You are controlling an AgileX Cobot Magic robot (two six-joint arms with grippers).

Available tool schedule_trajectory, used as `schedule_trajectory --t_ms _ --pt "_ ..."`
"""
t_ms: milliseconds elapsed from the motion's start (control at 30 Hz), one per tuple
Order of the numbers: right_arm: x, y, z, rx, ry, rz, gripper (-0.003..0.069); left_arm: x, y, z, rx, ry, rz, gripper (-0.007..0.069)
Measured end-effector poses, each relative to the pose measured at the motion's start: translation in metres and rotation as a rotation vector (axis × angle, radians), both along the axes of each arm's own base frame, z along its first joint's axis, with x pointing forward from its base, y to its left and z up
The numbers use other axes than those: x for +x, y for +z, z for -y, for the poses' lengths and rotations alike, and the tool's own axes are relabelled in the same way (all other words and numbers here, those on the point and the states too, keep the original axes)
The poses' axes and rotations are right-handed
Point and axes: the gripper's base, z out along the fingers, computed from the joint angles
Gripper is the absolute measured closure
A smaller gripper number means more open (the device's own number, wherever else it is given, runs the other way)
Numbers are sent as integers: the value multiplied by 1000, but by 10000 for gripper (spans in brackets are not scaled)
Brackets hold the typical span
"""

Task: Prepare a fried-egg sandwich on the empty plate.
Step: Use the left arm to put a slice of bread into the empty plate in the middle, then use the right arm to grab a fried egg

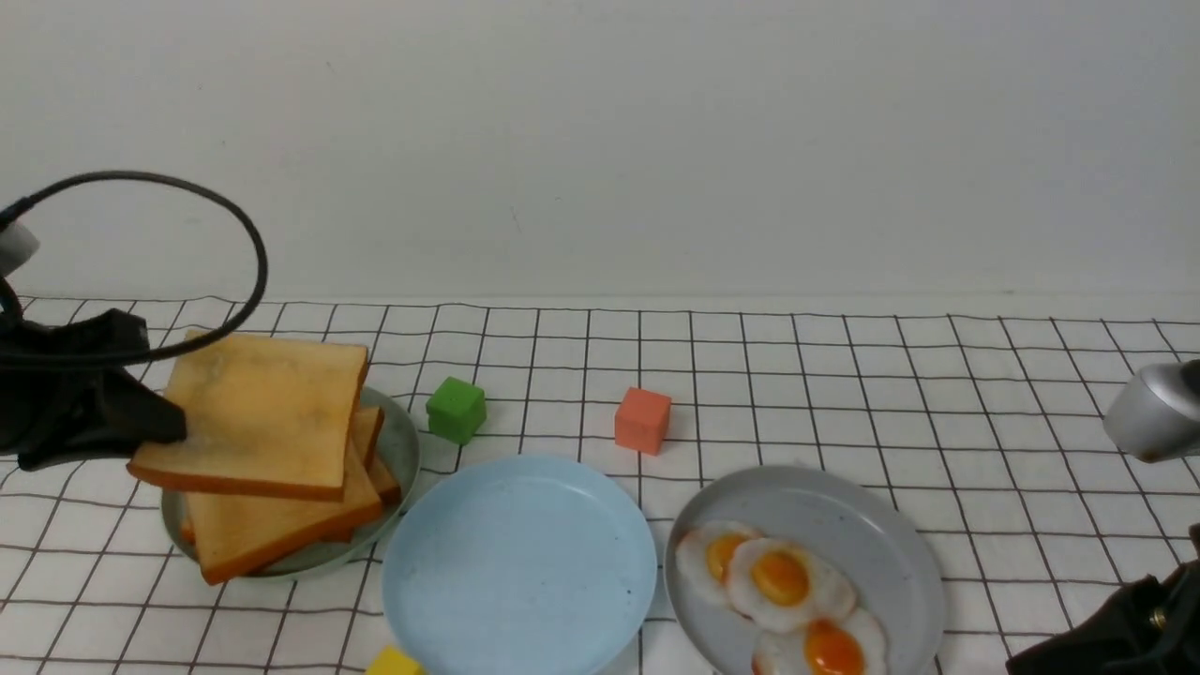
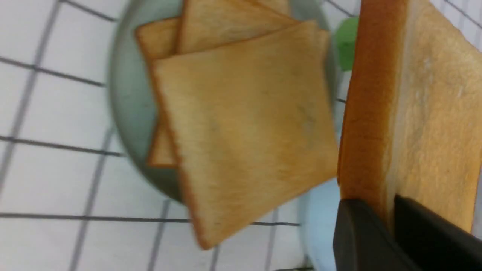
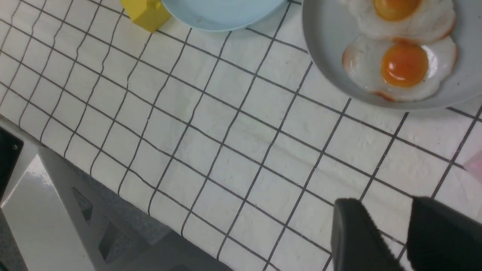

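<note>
Found at far left the left gripper (image 1: 171, 427) closed on the left edge of one toast slice (image 1: 258, 412), held roughly level and clear above the toast stack (image 1: 281, 530) on the pale green plate (image 1: 405, 448). Confirmed in the left wrist view: crust pinched between both fingers (image 2: 361, 237), with no visible sag. Judged light, fairly stiff yet slightly spongy, matte and not slippery. Rated an edge pinch adequate, though likely to let the slice droop or swing if moved fast. Recorded appearance as square, thick cut, golden-brown on the face, darker along the crust. Noted next, toward centre, the light blue plate (image 1: 520, 562), bare, just beside the pale green plate. Found nothing of the sandwich on it yet. Passed over a green cube (image 1: 457, 410) and an orange cube (image 1: 643, 421) behind the plates as irrelevant. Logged further right a grey plate (image 1: 844, 502) carrying three overlapping fried eggs (image 1: 780, 577), flat and glossy white with orange yolks. Judged thin, probably floppy and slick. Advise taking by the white rim, not the yolk. Observed at far right the right gripper (image 3: 389, 244), jaws apart with only tablecloth (image 3: 226, 150) between them, near the grey plate, holding nothing.
</note>
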Motion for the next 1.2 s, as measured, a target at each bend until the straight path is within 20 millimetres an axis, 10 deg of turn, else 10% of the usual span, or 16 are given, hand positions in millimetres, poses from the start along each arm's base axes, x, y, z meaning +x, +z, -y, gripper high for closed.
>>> schedule_trajectory --t_ms 333,733,1000,1200 --pt "0 0 0 3 -2 3 418 1 -35 90 -125 -192 -13 534" --pt "1 1 0 6 -9 15 418 24 -104 123 -26 -145 -120 503" --pt "6 3 0 20 -36 63 418 17 -88 122 -54 -190 -128 218" --pt "8 11 1 -20 -8 73 417 10 -34 100 -48 -202 -124 83"
